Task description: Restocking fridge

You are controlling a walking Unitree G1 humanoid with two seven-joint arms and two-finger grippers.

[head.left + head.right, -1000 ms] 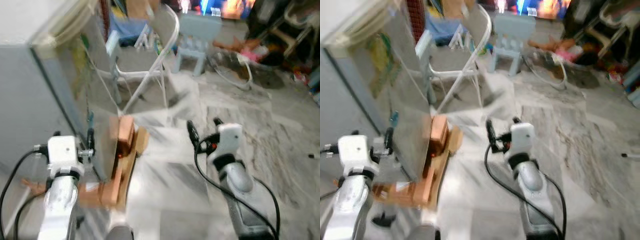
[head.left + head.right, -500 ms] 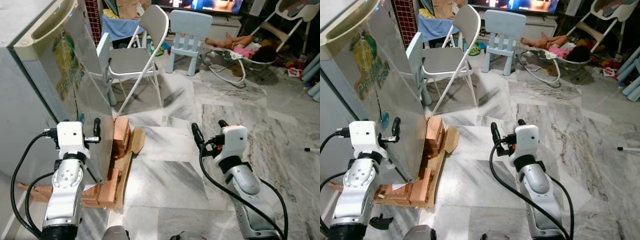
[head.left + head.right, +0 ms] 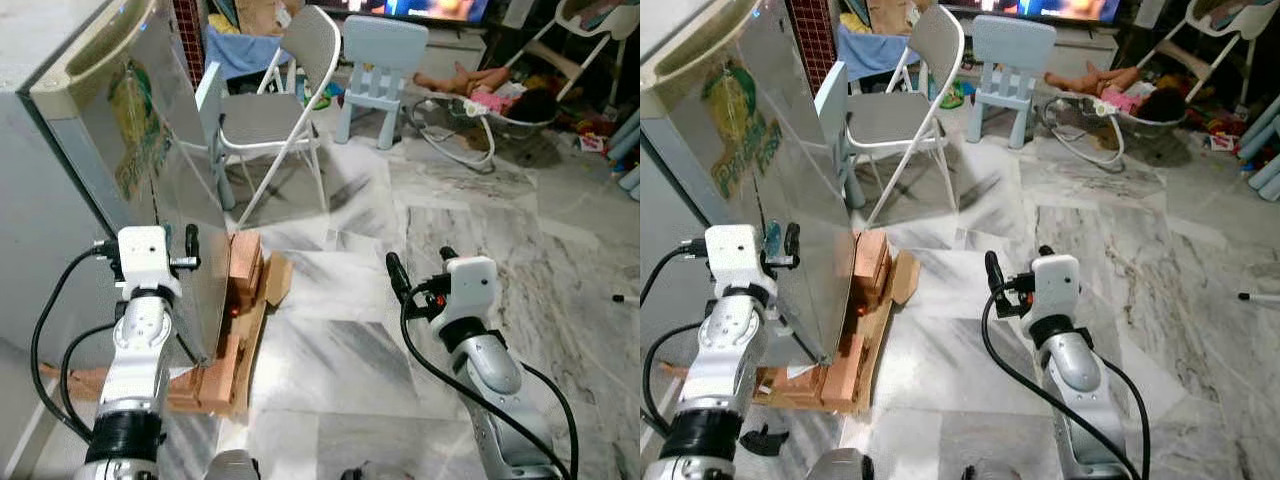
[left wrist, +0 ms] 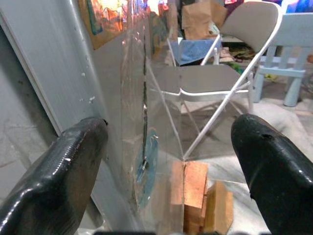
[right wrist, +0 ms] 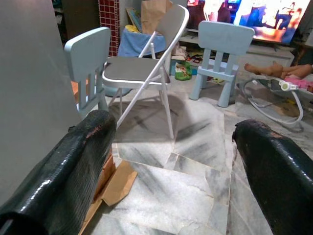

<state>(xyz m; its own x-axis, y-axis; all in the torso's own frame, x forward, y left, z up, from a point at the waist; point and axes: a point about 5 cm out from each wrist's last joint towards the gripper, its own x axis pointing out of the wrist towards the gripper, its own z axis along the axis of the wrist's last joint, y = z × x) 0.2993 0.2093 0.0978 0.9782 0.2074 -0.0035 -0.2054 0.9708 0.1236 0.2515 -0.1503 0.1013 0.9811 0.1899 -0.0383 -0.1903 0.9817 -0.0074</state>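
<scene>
The fridge [image 3: 90, 170] stands at the robot's left, a tall grey-silver box with a pale cream band along its top edge, a green and yellow sticker on its shiny door face and a small blue sticker lower down. Its base rests on stacked wooden blocks [image 3: 243, 290] and flattened cardboard [image 3: 277, 280] on the marble floor [image 3: 340, 350]. The left gripper [image 3: 177, 250] is raised right against the fridge's front corner, its fingers [image 4: 68, 171] spread apart with the door edge seen between them and nothing held. The right gripper [image 3: 418, 275] hovers over the bare floor, well apart from the fridge, fingers [image 5: 73, 166] likewise wide and empty. Beyond stand a grey folding chair [image 3: 270, 110] and a small pale blue child's chair [image 3: 378, 60]. Compared with half a second ago, the left gripper sits a little closer to the fridge door and slightly higher, while the right gripper has barely shifted.
</scene>
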